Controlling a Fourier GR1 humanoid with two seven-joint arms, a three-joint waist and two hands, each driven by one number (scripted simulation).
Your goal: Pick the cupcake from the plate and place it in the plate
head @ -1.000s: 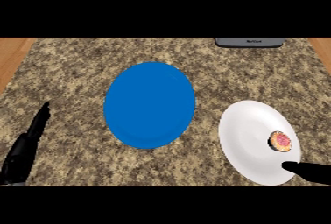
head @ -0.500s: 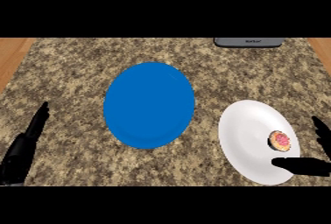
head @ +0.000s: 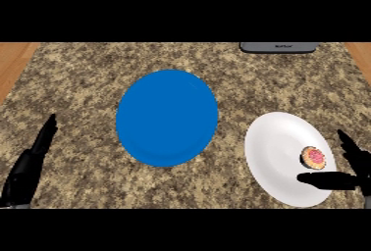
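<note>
Here's the cupcake (head: 314, 157), pink-topped, sitting on the white plate (head: 279, 147), out toward that plate's right side and well apart from the big blue plate (head: 167, 117) in the middle of the speckled stone counter (head: 87, 78). Right hand (head: 346, 172) is the one in play: it's at the lower right, spread open, thumb lying across the white plate's rim just below the cupcake and a finger standing up just to the cupcake's right, nothing held. So the cupcake lies up and a touch left of that hand, sitting in the open gap between thumb and finger, not yet touched as far as I can make out. It's a round little thing seen from above, no long axis to worry about. Left hand (head: 33, 162) is far over at the lower left edge, fingers straight, open, resting. Right hand is by far the nearer one, and I'd judge the grasp is next, with the carry running leftward to the blue plate. A dark grey object (head: 279, 47) peeks in at the counter's far edge, well out of the way.
</note>
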